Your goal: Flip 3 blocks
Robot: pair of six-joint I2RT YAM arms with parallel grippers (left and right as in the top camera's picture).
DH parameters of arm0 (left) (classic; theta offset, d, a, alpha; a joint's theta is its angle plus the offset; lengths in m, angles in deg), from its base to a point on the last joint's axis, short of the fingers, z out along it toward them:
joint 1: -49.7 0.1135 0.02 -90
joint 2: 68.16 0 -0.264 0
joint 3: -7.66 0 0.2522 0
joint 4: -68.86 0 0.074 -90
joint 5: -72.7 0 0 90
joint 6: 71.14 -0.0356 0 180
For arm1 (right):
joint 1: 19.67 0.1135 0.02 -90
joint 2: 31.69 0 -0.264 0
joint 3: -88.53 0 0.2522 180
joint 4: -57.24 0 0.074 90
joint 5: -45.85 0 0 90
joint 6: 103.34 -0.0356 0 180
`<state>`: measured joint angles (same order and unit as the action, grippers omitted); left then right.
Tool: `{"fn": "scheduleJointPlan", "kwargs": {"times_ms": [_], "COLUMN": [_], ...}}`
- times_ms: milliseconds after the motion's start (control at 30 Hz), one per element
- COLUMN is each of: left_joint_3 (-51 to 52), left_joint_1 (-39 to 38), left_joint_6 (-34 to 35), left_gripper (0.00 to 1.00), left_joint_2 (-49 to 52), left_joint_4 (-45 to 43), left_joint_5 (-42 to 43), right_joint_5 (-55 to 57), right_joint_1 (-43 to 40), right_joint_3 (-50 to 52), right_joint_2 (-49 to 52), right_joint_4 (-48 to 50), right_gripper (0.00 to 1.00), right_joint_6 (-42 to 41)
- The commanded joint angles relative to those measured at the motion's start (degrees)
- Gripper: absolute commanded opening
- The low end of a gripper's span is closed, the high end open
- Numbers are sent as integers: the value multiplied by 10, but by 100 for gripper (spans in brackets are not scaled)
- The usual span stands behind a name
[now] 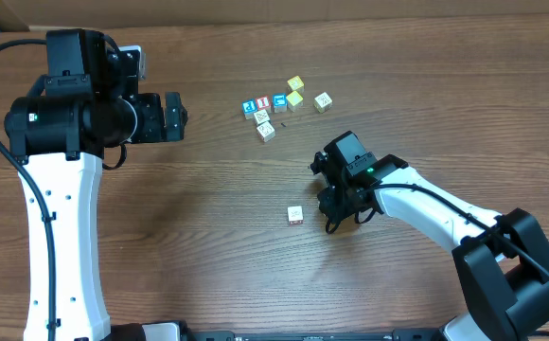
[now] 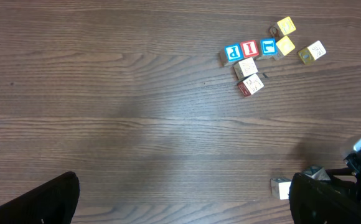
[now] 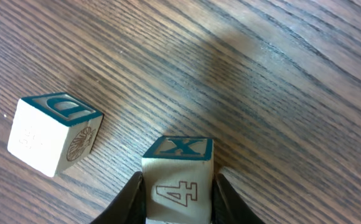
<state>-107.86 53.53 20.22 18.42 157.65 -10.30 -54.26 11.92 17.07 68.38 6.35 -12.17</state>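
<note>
While the left end effector hangs released over the far left part of the tabletop, its jaws spread wide with nothing between them, I see the right end effector grasping the X block. Its two dark fingers press against opposite sides of that block, whose teal X face is turned sideways and whose outlined 4 faces my wrist camera. I cannot tell whether this block rests on the wood or sits just clear of it. The D block lies near it, on the left in the right wrist view, apart from the fingers and with its teal D on one side. From overhead the right arm covers the X block, and the D block sits alone near the middle of the tabletop, well apart from the cluster of other blocks farther back
</note>
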Motion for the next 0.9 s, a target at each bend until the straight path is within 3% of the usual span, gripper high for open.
{"fn": "scheduleJointPlan", "kwargs": {"times_ms": [0, 267, 400, 600, 800, 833, 867], "left_joint_3": [-14, -14, -14, -14, -14, -14, -14], "left_joint_1": [0, 0, 0, 0, 0, 0, 0], "left_joint_6": [5, 6, 5, 5, 5, 5, 5], "left_gripper": [100, 100, 100, 100, 100, 100, 100], "left_joint_2": [0, 0, 0, 0, 0, 0, 0], "left_joint_4": [-2, -2, -2, -2, -2, -2, -2], "left_joint_5": [-2, -2, -2, -2, -2, -2, -2], "right_joint_5": [2, -18, -17, -15, -19, -24, -29], "right_joint_1": [1, 10, 32, 54, 56, 56, 56], "right_joint_3": [-6, -175, -240, -209, -131, -122, -115], "right_joint_2": [-2, -41, -43, -38, -37, -37, -37], "right_joint_4": [-19, -256, -356, -377, -318, -306, -293], "right_gripper": [20, 17, 17, 29, 29, 34, 52], "right_joint_6": [-21, -118, -229, -276, -297, -297, -297]}}
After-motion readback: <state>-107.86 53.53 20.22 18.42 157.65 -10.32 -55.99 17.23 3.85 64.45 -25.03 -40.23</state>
